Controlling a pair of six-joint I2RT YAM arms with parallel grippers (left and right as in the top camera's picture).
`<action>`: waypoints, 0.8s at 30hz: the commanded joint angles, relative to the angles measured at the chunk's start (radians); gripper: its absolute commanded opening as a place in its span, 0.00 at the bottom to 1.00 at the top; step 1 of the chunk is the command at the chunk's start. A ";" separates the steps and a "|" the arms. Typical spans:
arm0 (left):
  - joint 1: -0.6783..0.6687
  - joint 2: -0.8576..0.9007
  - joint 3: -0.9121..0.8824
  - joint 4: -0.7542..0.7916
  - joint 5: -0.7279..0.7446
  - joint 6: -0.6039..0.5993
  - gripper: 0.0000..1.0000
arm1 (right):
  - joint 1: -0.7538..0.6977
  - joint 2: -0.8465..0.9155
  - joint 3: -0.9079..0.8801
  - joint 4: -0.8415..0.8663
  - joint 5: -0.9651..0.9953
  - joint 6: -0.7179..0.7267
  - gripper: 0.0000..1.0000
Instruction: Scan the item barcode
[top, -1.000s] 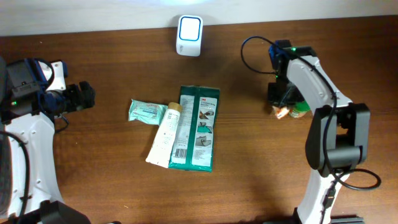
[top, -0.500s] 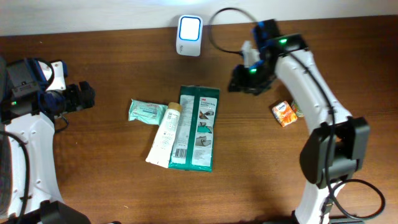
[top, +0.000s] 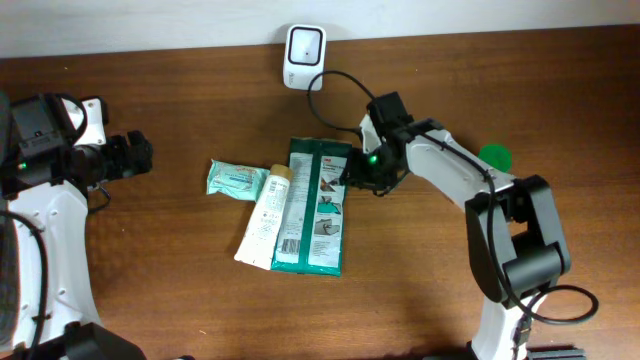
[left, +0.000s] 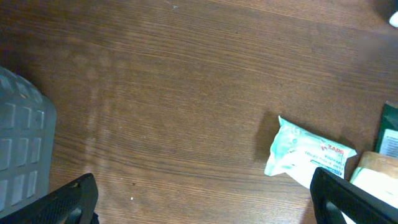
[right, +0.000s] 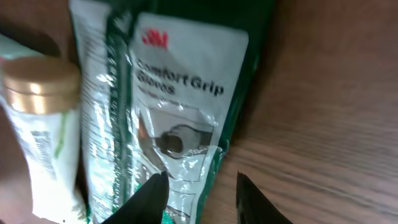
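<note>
At far left the left hand hangs wide open and holds nothing, well apart from the goods in the middle of the tabletop. Moving right there is a pale wipes pack, then a white tube touching it and leaning against the green glove pack, which I take to be the item to scan. The pack lies flat, its long axis running from the near side toward the back edge, where the scanner stands just beyond its far end. The right hand is by far the nearer one; it hovers at the pack's far right edge. In the right wrist view its fingers stand a modest gap apart with nothing clamped — one over the printed film, the other over bare wood — so the pack's right edge runs between them. Whether they touch the film I cannot tell. A pinch on that edge looks likely, followed by a short carry back to the scanner.
</note>
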 joint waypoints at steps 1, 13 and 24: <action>0.002 -0.004 0.001 -0.006 0.275 -0.013 0.99 | 0.011 0.000 -0.047 0.028 -0.040 0.008 0.33; -0.320 0.045 -0.002 -0.045 0.445 -0.031 0.00 | 0.011 0.000 -0.047 0.058 -0.040 0.008 0.33; -0.637 0.430 -0.003 -0.040 0.281 0.078 0.00 | 0.011 0.000 -0.047 0.063 -0.033 0.008 0.33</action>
